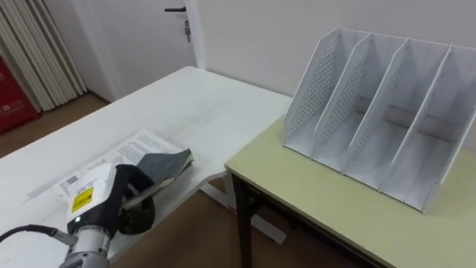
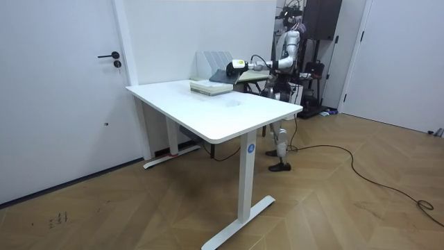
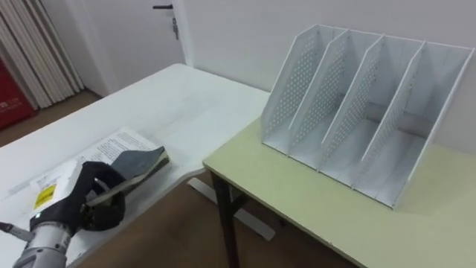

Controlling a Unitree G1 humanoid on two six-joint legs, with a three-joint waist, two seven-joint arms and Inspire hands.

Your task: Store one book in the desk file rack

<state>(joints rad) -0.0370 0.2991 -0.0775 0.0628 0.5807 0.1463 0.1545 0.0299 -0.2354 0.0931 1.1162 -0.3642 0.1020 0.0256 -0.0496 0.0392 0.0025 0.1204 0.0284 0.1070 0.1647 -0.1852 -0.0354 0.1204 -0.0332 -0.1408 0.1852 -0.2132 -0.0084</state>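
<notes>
**Pickup under way:** the robot's left hand (image 1: 128, 199) is clenched on the near edge of a dark grey soft-covered book (image 1: 168, 164). It holds the book tilted above a stack of white printed volumes (image 1: 119, 154) at the edge of the white tabletop (image 1: 186, 104) nearest the robot.

The next move, by this reading, calls for lifting the book clear and carrying it across the gap to the pale green desk (image 1: 312, 195). There it must be turned upright and slid into one bare slot of the white perforated file rack (image 1: 379, 112).

The room view adds the robot's stance at the table's far side, arm outstretched. The eye views show the curled fingers and the rack's four compartments, which are too small to read from the room.
</notes>
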